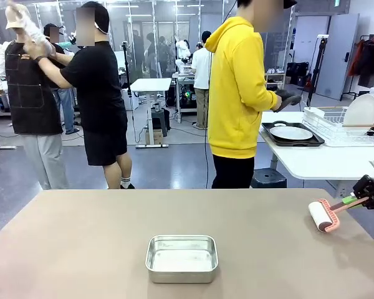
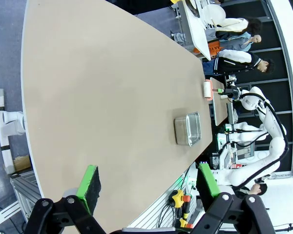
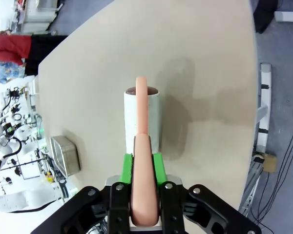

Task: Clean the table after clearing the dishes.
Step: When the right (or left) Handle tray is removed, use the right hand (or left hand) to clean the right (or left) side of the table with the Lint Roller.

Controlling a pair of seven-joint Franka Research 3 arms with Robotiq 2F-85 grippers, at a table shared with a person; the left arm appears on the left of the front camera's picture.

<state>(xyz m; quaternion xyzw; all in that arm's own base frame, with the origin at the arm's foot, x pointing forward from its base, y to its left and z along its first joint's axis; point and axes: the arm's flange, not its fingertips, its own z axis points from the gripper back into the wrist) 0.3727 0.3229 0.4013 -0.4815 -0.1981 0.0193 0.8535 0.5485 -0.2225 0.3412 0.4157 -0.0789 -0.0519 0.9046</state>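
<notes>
One lint roller [image 1: 323, 215] on table [image 1: 81, 249], right tool [image 3: 144, 168] gripping handle

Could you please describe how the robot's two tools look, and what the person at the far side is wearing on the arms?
Both the left tool and the right tool are black with jointed links and bright green pads. The right arm is glossy white with black cables. The person wears a yellow hooded top with long sleeves.
</notes>
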